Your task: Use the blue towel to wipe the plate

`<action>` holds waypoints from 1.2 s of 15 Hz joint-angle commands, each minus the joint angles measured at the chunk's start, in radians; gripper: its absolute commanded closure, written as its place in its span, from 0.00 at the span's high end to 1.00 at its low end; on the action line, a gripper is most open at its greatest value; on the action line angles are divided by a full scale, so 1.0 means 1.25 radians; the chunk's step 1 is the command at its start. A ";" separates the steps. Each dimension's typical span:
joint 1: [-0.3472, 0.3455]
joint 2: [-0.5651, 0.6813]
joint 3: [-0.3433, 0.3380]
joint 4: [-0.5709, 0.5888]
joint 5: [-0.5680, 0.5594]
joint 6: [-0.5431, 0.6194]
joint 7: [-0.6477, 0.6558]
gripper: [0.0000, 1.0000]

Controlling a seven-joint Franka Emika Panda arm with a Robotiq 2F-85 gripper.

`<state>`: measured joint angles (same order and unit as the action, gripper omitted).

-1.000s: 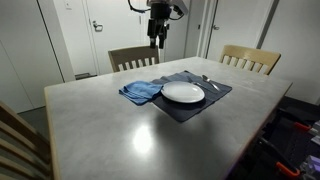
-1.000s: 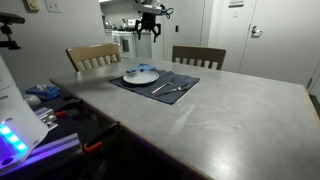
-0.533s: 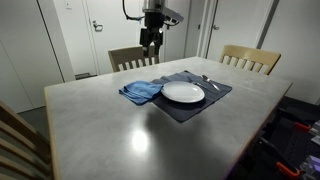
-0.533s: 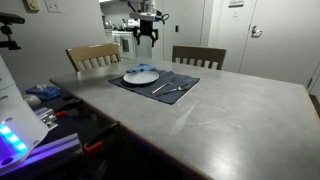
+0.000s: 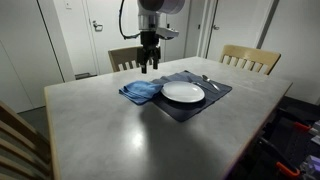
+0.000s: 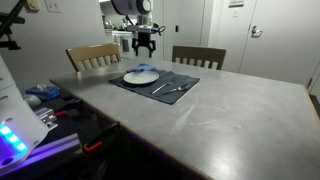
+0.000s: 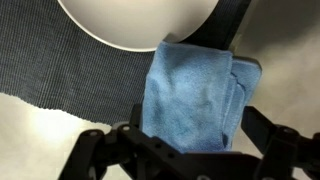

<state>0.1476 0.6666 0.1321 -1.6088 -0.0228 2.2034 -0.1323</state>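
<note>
Finding: my fingers [image 5: 144, 66] hang in the air above the blue towel [image 5: 140, 91], off to one side of the plate [image 5: 183, 92]. They are spread wide, hold nothing and touch nothing. The wrist view confirms it: the two fingers [image 7: 95, 150] stand far apart at the lower edge, with the blue towel [image 7: 195, 100] lying between them, well below.

The towel is folded and lies flat just beside the plate's rim [image 7: 130, 20]. I cannot tell whether cloth and rim touch. In an exterior view the towel [image 6: 140, 69] shows on the far side of the plate [image 6: 141, 76], with my fingers [image 6: 136, 48] above it.

The plate is white, bare, and sits on a dark placemat [image 5: 200, 105] on the table [image 5: 110, 130]. The towel side of the placemat [image 7: 60, 60] reaches under part of the towel. Cutlery [image 6: 170, 88] lies on the placemat on the side of the plate away from the towel.
</note>
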 commanded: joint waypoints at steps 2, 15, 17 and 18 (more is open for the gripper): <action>0.036 0.057 -0.020 0.053 -0.041 -0.022 0.042 1.00; 0.078 0.137 -0.029 0.132 -0.064 -0.045 0.106 1.00; 0.078 0.146 -0.028 0.143 -0.060 -0.044 0.115 1.00; 0.078 0.150 -0.026 0.147 -0.058 -0.044 0.118 1.00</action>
<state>0.2380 0.8251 0.1027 -1.4731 -0.1015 2.1762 -0.0047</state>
